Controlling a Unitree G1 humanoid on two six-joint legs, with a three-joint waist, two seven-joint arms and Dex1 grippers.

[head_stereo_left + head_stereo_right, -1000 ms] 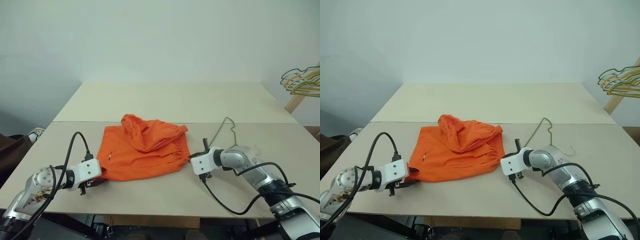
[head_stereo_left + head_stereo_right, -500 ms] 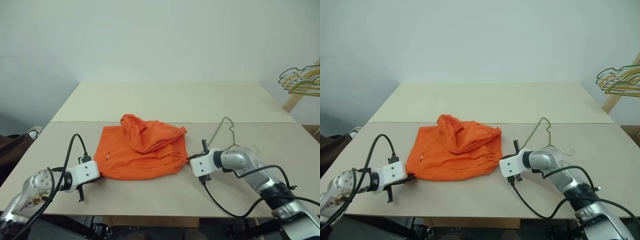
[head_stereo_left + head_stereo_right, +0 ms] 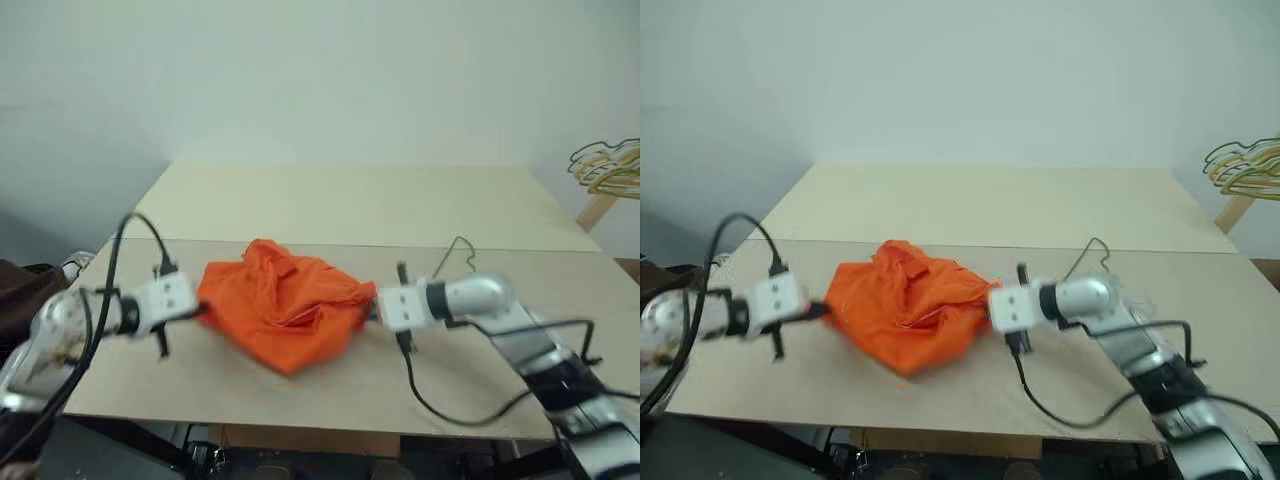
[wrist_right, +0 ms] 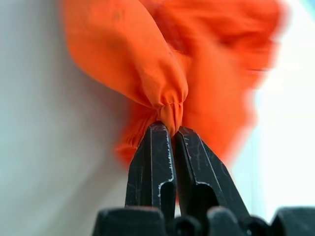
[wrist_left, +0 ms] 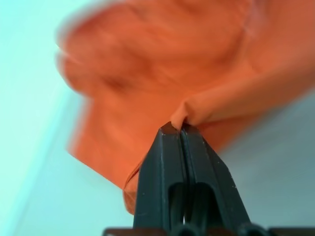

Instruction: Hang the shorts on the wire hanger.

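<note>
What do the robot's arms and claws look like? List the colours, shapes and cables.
Both arms are silver-grey metal with rounded joints. Each ends in a white boxy wrist block carrying a claw of two black tapered fingers: left claw, right claw. A loose black cable loops along each arm.

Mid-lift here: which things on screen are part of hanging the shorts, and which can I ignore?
Part of the job:
- shorts, orange, pinched at each side
- wire hanger, lying on the table behind the right arm
- left gripper, shut on the shorts
- right gripper, shut on the shorts

Ignore:
- bunch of yellow and green hangers at the far right
- table
</note>
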